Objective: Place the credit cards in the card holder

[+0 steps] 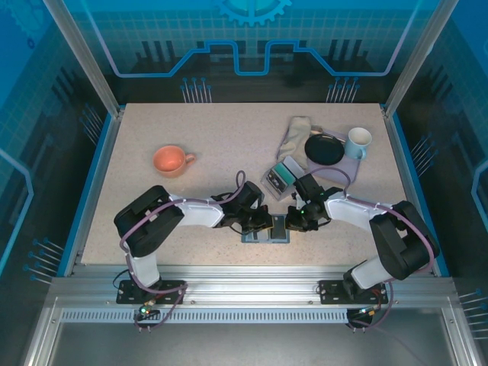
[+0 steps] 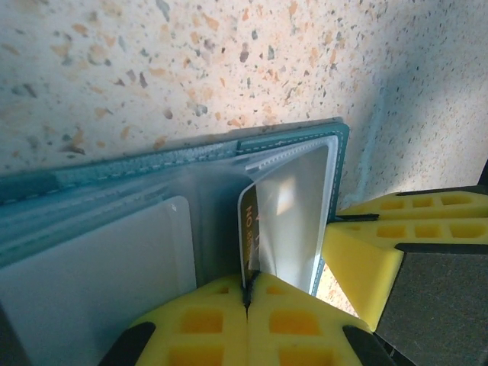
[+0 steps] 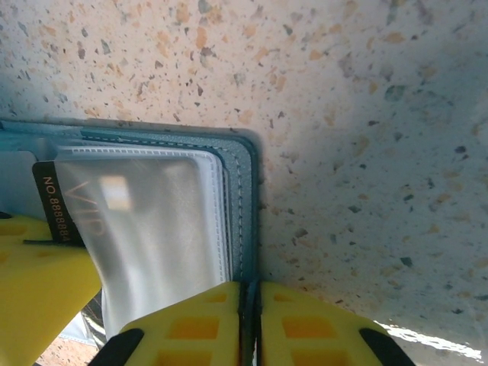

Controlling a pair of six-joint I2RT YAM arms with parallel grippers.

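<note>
The card holder (image 1: pixel 259 235) lies open on the table between both arms, a slate-blue wallet (image 2: pixel 152 164) with clear sleeves inside. My left gripper (image 2: pixel 248 284) is shut on a dark credit card (image 2: pixel 247 229) with gold lettering, held on edge with its far end inside a clear sleeve. In the right wrist view the same card (image 3: pixel 57 200) shows through the plastic. My right gripper (image 3: pixel 250 290) is part open at the card holder's stitched blue edge (image 3: pixel 245 198). In the top view the left gripper (image 1: pixel 264 223) and right gripper (image 1: pixel 293 222) face each other over the wallet.
A small grey tray (image 1: pixel 277 180) holding something teal sits just behind the grippers. Further back are a black dish (image 1: pixel 324 149), a white mug (image 1: pixel 358 142) and a crumpled cloth (image 1: pixel 293 136). A pink cup (image 1: pixel 171 160) stands at the left.
</note>
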